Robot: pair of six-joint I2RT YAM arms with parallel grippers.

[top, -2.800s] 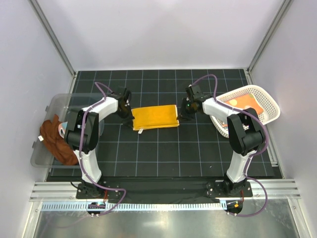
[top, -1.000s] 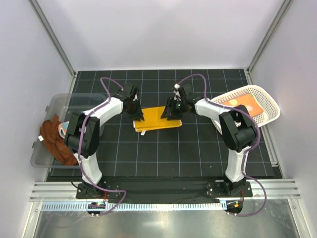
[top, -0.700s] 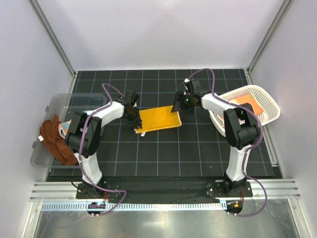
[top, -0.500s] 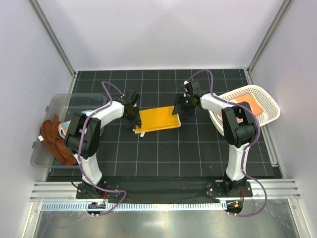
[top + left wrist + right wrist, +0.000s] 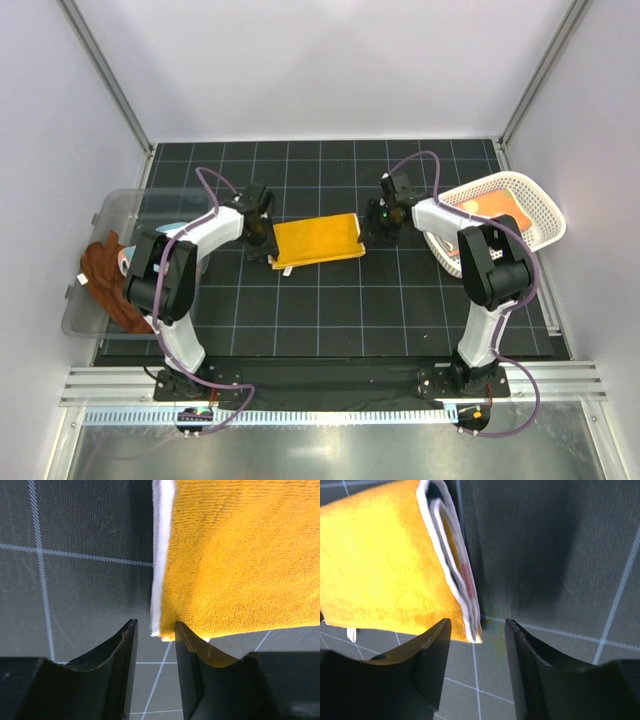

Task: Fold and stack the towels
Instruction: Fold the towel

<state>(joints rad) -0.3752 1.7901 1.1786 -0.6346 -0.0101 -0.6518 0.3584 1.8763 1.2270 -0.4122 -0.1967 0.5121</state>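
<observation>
On surface [image 5: 330, 320] centre, between arms: folded yellow-orange towel [image 5: 316, 240] flat, bare grid on all sides. Bin [image 5: 85, 325] at left edge, basket [image 5: 530, 185] at right edge. Left jaws parted, white-hemmed left corner at gap mouth, ungripped. Right jaws parted around layered right corner, released

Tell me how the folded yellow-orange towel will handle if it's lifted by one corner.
The yellow-orange towel is probably floppy: soft terry lying flat. Its layers gape at one edge, so a corner lift would likely unfold it. The looped pile suggests it is grippy, not slippery.
</observation>
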